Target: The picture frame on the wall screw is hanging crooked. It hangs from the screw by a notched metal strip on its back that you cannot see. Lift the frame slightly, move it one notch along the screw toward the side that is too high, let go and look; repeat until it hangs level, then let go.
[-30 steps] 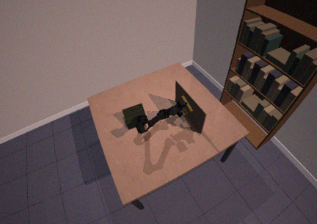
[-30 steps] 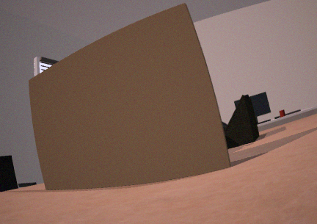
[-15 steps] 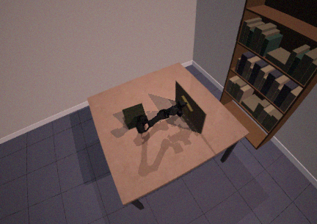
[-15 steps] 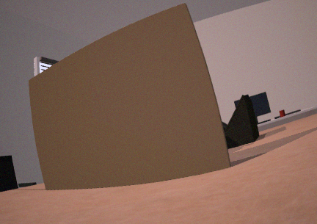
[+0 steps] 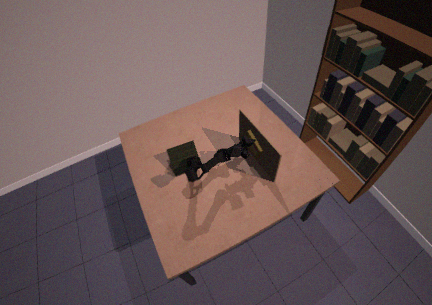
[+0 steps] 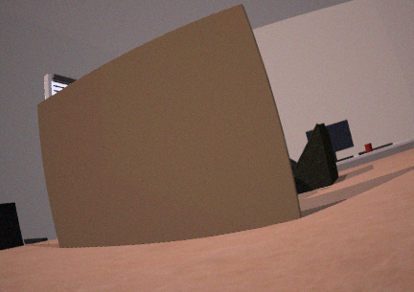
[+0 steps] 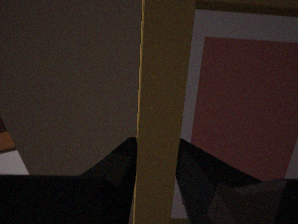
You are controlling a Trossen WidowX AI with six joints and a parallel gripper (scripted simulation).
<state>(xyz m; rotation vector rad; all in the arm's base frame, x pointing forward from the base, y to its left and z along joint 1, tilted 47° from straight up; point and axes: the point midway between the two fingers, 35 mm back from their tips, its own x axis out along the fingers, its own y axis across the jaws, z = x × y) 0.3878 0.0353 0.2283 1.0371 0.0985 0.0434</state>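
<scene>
The picture frame shows in the top view as small yellow bars at the front of the dark upright wall panel. In the wrist view its gold side bar runs almost straight up the middle, with a pale mat and a red picture to the right. My gripper is shut on this bar, one finger on each side. The screw and the notched strip are hidden. The exterior view shows only the panel's back. Whether the frame is level cannot be told.
The panel stands upright on the wooden table. A dark green block-like object stands by the arm's base. A tall bookshelf with books stands beyond the table.
</scene>
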